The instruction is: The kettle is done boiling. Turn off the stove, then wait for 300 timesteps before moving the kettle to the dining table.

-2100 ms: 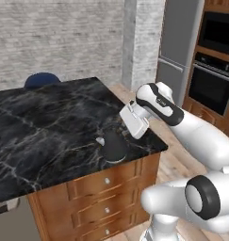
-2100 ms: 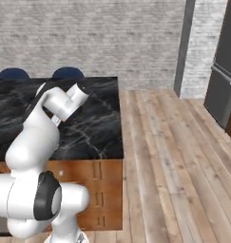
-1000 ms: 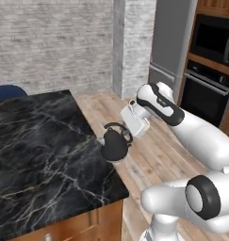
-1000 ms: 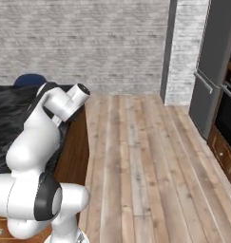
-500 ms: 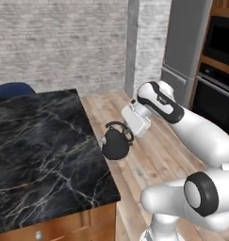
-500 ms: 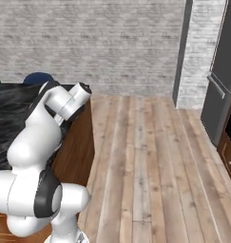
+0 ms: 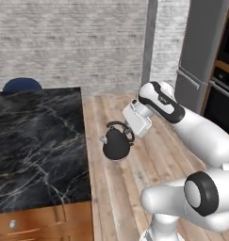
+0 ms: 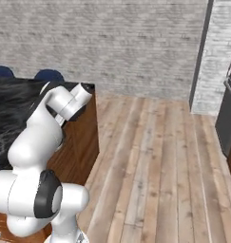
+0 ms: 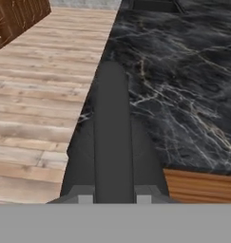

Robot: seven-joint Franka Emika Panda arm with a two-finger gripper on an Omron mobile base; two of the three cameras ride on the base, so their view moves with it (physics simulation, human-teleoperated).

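Observation:
The small dark kettle point(image 7: 117, 145) hangs by its thin arched handle from my gripper point(image 7: 131, 132), which is shut on that handle. It hovers over the wooden floor, just off the right edge of the dining table point(image 7: 36, 141) with its black veined marble top. In the hand view the kettle point(image 9: 112, 142) is a dark shape between my gripper point(image 9: 114, 199) fingers, with the dining table point(image 9: 183, 71) top to its right and floorboards to its left. From the right base view the dining table point(image 8: 83, 137) shows its brown wooden end panel behind my arm. The stove is out of view.
A blue chair point(image 7: 21, 84) stands behind the table, and two blue chairs point(image 8: 48, 75) show in the right base view. A grey fridge point(image 7: 205, 56) and a dark oven front point(image 7: 224, 94) stand at the right. Open wooden floor point(image 8: 155, 161) runs to the brick wall.
The whole picture has shifted as the base drove: the table now lies further left and the floor fills more of the view. The kettle stays held in the shut gripper.

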